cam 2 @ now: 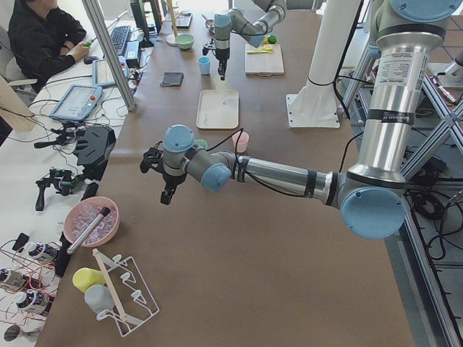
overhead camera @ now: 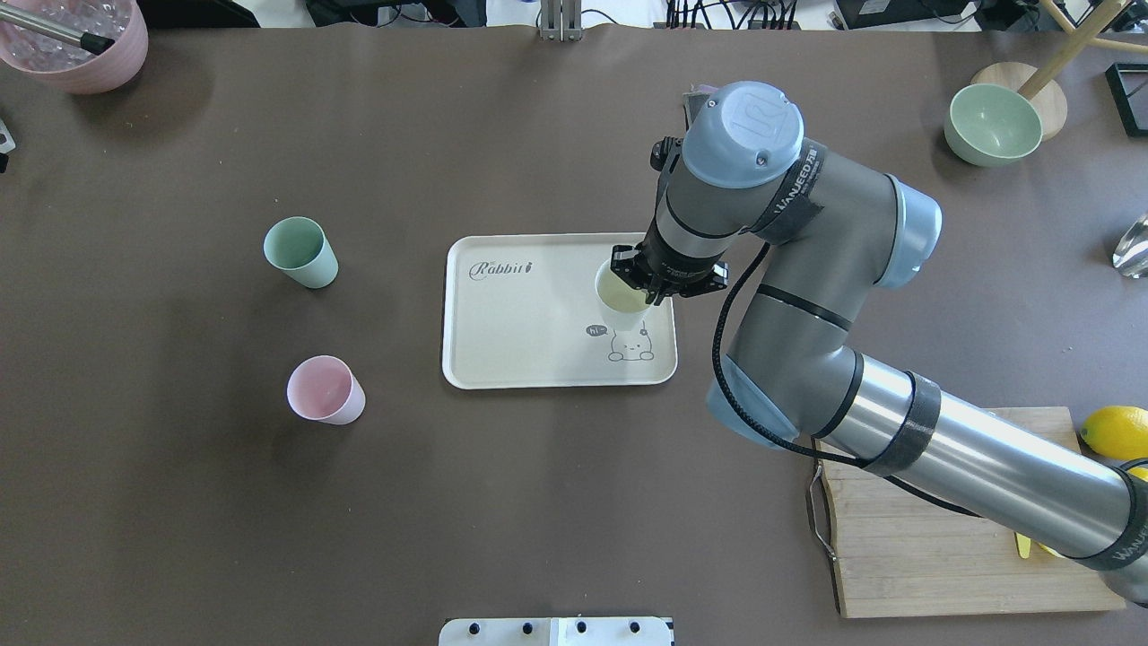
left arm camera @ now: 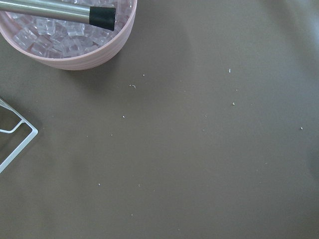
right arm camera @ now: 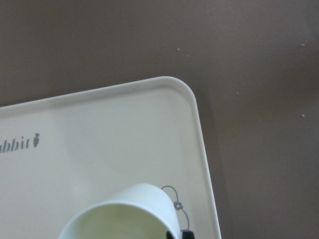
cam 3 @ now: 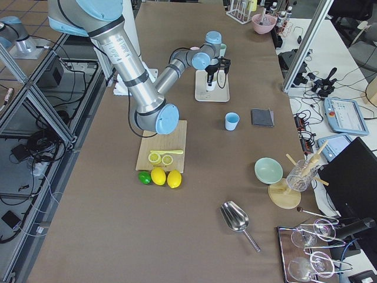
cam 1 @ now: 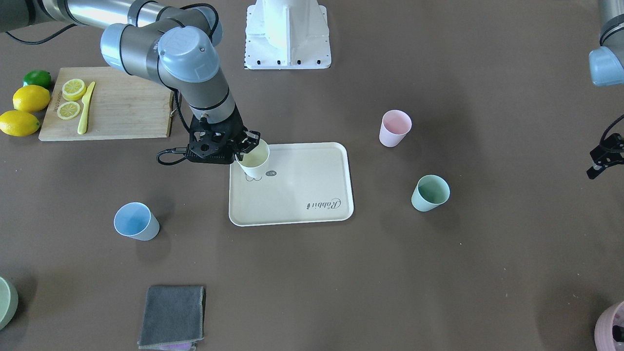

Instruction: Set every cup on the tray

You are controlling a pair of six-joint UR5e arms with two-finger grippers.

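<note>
My right gripper (cam 1: 243, 148) is shut on the rim of the pastel yellow cup (cam 1: 256, 163), held at the tray's corner by the cartoon animal; the cup also shows in the overhead view (overhead camera: 621, 294) and the right wrist view (right arm camera: 124, 214). I cannot tell if its base touches the cream tray (cam 1: 302, 195). The pink cup (cam 1: 394, 127), mint green cup (cam 1: 429, 193) and light blue cup (cam 1: 136, 222) stand upright on the table around the tray. My left gripper (cam 1: 597, 168) hangs far off at the table's end, empty; it is wide open.
A wooden cutting board (cam 1: 122, 117) with lemon slices and a yellow knife lies beside whole lemons (cam 1: 29, 100). A grey cloth (cam 1: 171, 317), a pale green bowl (overhead camera: 991, 124), a mauve pot of ice (overhead camera: 76, 40) and the white robot base (cam 1: 287, 34) stand around.
</note>
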